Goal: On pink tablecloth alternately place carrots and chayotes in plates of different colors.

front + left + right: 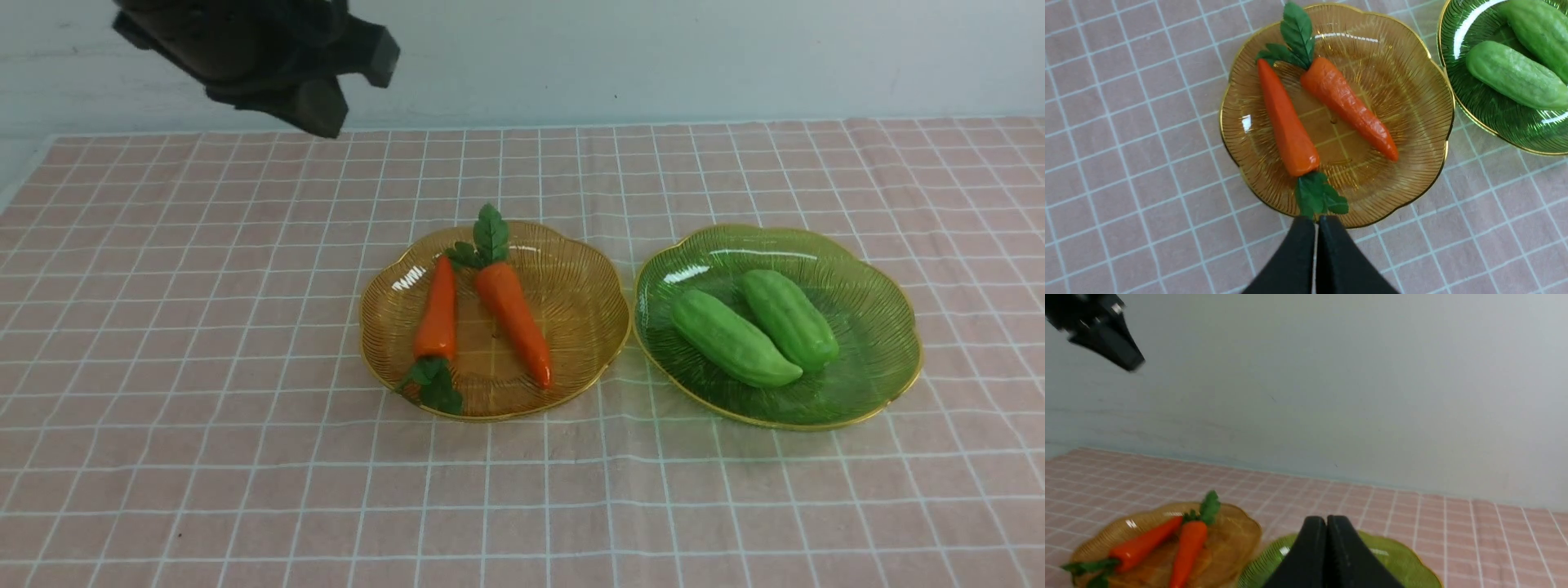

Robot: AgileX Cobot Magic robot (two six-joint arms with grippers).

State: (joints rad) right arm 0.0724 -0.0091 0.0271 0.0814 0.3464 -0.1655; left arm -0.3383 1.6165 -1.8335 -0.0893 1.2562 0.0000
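Two orange carrots (437, 314) (514, 322) lie side by side in the amber plate (588, 286) on the pink tablecloth (204, 327). Both green chayotes (731, 339) (790, 318) rest in the green plate (882, 318) to its right. My left gripper (322, 118) hangs high above the cloth's far left, shut and empty; in its wrist view its fingertips (1316, 222) sit over the amber plate's (1412, 102) rim beside a carrot's leaves (1318, 196). My right gripper (1327, 522) is shut and empty, out of the front view, with the green plate (1396, 559) beyond it.
A pale wall (653, 57) runs behind the cloth's far edge. The cloth's left edge (24, 180) shows at the far left. Bare cloth (522, 506) stretches in front of both plates.
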